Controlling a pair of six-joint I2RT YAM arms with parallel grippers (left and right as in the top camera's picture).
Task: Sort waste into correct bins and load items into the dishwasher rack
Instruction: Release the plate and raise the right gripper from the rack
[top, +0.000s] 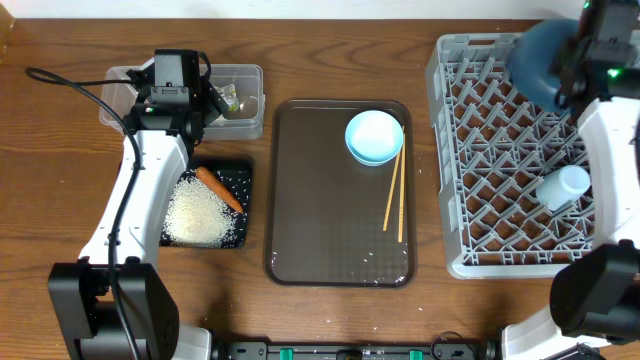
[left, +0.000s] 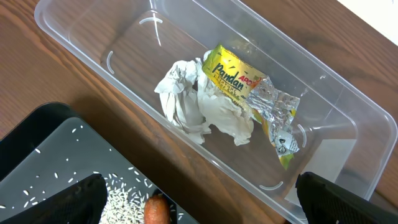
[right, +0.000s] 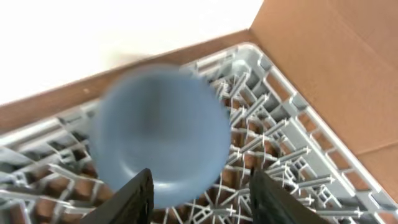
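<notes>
My left gripper (left: 199, 182) is open and empty, hovering over the near wall of the clear tub (left: 143, 56), which holds crumpled tissues (left: 193, 106) and a yellow-green wrapper (left: 242, 81). Beside it the black tray (top: 237, 178) holds rice (top: 195, 215) and a carrot (top: 218, 188). My right gripper (right: 199, 180) is open above the grey rack (top: 441, 120), with the dark-blue bowl (right: 161, 137) blurred just ahead of its fingers, over the rack's far corner (top: 535, 55). A white cup (top: 563, 187) lies in the rack. A light-blue bowl (top: 374, 136) and two chopsticks (top: 396, 200) sit on the brown tray.
The dark brown serving tray (top: 320, 200) lies between the bins and the rack. A cardboard wall (right: 329, 62) stands just behind the rack's far right side. The left arm's cable loops over the table at the far left (top: 60, 80).
</notes>
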